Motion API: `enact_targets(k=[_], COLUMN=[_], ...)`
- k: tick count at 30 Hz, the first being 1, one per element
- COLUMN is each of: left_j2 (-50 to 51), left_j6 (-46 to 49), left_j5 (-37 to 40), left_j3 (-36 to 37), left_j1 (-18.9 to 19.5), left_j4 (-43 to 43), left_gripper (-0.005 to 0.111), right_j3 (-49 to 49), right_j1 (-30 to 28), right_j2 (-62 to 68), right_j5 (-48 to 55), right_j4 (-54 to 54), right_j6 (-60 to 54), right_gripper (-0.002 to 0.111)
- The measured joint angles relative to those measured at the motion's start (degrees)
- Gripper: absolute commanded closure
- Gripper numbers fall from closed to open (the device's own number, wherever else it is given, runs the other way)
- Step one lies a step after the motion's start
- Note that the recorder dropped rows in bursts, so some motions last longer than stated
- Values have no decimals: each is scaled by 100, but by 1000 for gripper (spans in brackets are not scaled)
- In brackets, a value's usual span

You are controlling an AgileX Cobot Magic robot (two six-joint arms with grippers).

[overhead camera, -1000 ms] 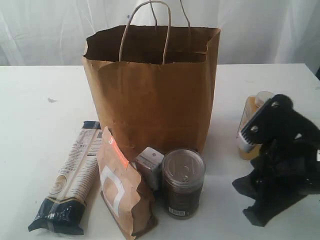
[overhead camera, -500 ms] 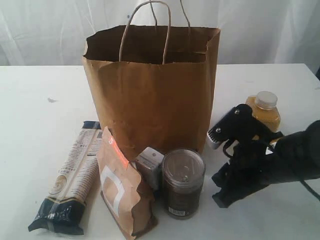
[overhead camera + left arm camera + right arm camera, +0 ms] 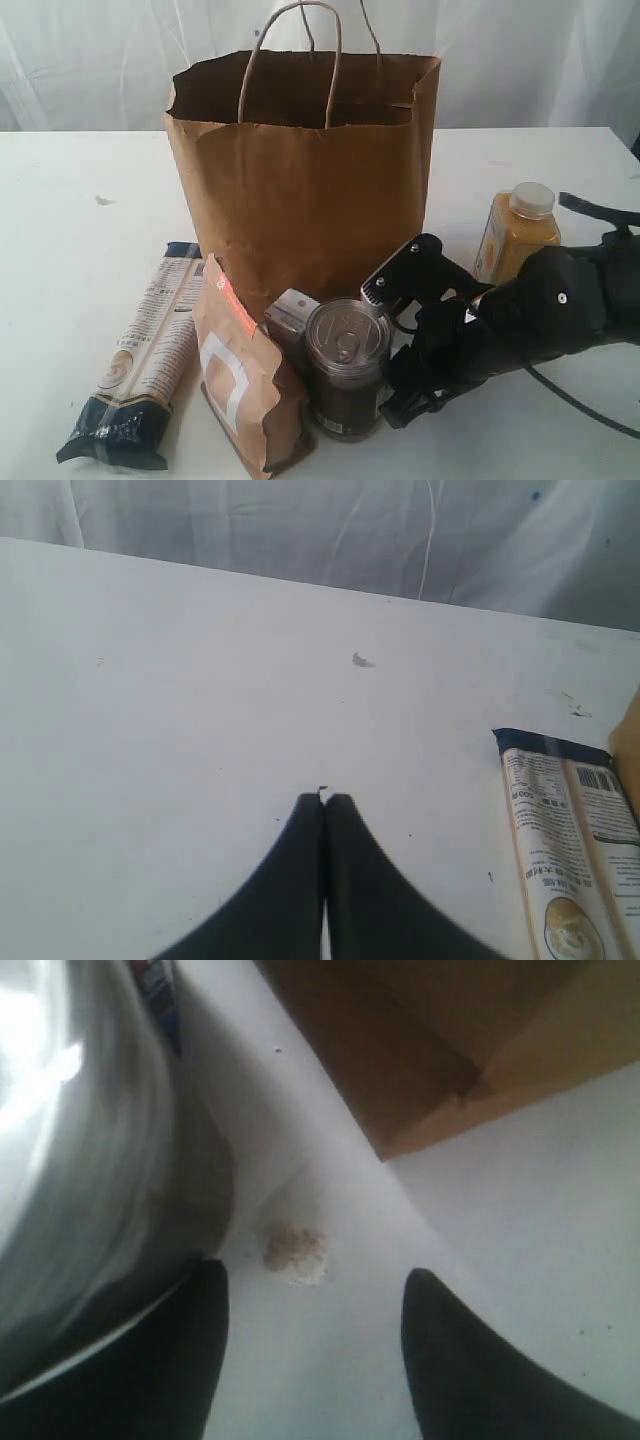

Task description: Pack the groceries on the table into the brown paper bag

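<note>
A plain white tabletop [image 3: 80, 250], a draped white cloth backdrop [image 3: 90, 60] closing it off at 12 o'clock and a black robot arm [image 3: 560, 310] at 4 o'clock, beside a brown paper bag [image 3: 300, 200] at centre, mark this as a robotics lab test bench.

bag [image 3: 300, 200] at the back of the table [image 3: 60, 220]; before it, left to right: pasta packet [image 3: 140, 360], pouch [image 3: 245, 385], carton [image 3: 288, 318], can [image 3: 345, 370]; bottle [image 3: 515, 235] off right.

No legible txt, pasta packet [image 3: 565, 850] barcode [image 3: 594, 779] + print too small, pouch [image 3: 245, 385] lettering blurred
</note>
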Motion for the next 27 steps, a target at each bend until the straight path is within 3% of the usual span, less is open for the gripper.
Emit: enact_targets(k=[19,27], left_j2=[0,0], left_j6=[0,0], left_j5=[0,0], left_j3=[0,0], left_j1=[0,0], left_j4=[0,0], left_gripper=[107,107], right_j3=[-219,-256], right_j1=[111,111], right_j2=[683,797], right_j5=[-326,-351], right_j4=[23,112], right_j6=[192,246], right_gripper=[60,85])
